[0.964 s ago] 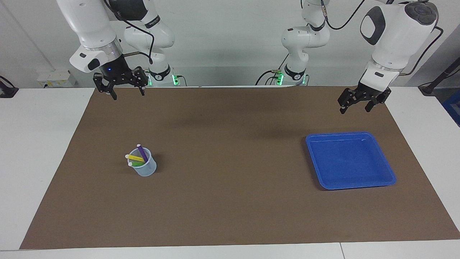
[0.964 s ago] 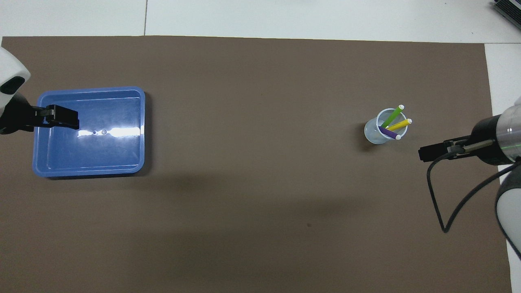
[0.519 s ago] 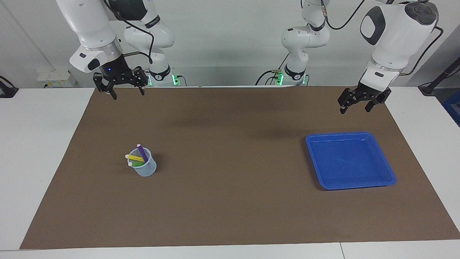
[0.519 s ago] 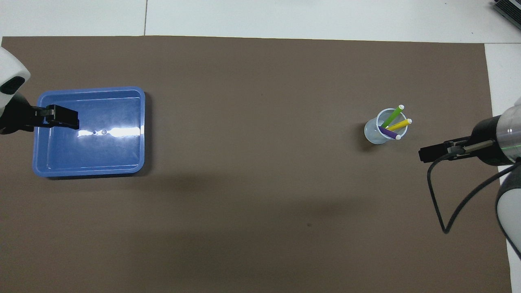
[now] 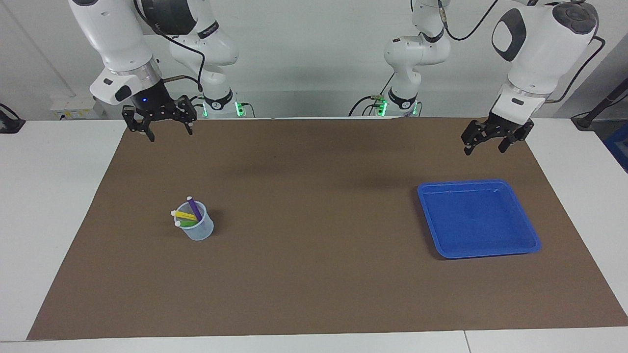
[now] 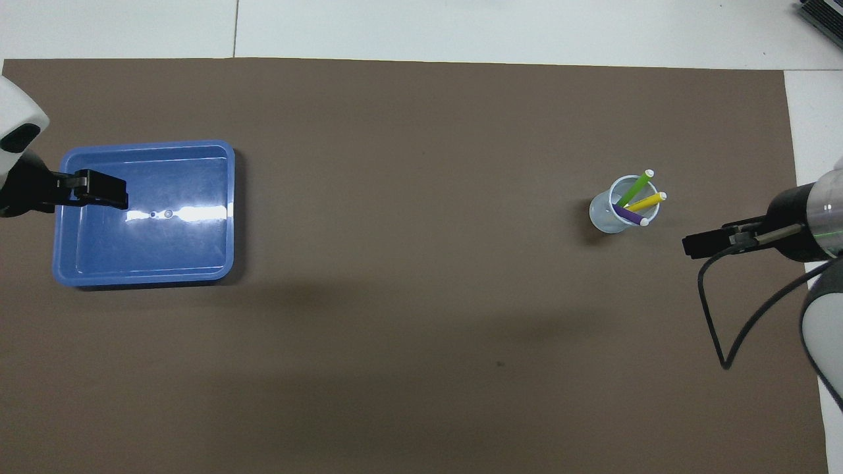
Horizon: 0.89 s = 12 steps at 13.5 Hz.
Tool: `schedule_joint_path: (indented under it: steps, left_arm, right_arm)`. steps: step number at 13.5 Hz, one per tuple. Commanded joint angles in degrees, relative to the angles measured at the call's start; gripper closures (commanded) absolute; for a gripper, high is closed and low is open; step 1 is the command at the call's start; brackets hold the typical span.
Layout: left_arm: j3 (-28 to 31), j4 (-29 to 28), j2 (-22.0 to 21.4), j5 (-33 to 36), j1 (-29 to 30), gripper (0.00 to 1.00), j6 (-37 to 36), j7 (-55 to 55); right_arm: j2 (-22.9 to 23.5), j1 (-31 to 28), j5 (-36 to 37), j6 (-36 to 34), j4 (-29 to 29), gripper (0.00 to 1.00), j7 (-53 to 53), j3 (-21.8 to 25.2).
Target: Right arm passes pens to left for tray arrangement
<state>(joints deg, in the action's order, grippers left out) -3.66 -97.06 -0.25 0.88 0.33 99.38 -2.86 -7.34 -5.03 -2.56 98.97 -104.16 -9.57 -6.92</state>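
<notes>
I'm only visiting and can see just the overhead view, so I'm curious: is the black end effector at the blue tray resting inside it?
Observer: No. The left end effector hangs in the air, well clear of the tray.
Visitor: Is it carrying anything?
Observer: Nothing. Its fingers are spread open and empty.
Visitor: And the one beside the cup?
Observer: The right end effector is raised high above the mat, nowhere near cup height.
</notes>
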Motion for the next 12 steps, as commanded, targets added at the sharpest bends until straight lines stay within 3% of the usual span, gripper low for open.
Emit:
schedule_joint_path:
  steps: [1, 12]
  left_arm:
    - [0.05, -0.14, -0.89, 0.97, -0.07, 0.0, -0.94, -0.75]
    - [0.05, -0.14, -0.89, 0.97, -0.07, 0.0, -0.94, -0.75]
  right_arm:
    - [1.36, -0.86, 0.45, 4.64, -2.61, 0.0, -1.24, -0.47]
    - [11.9, -0.86, 0.1, 16.68, -5.61, 0.01, -4.49, -0.47]
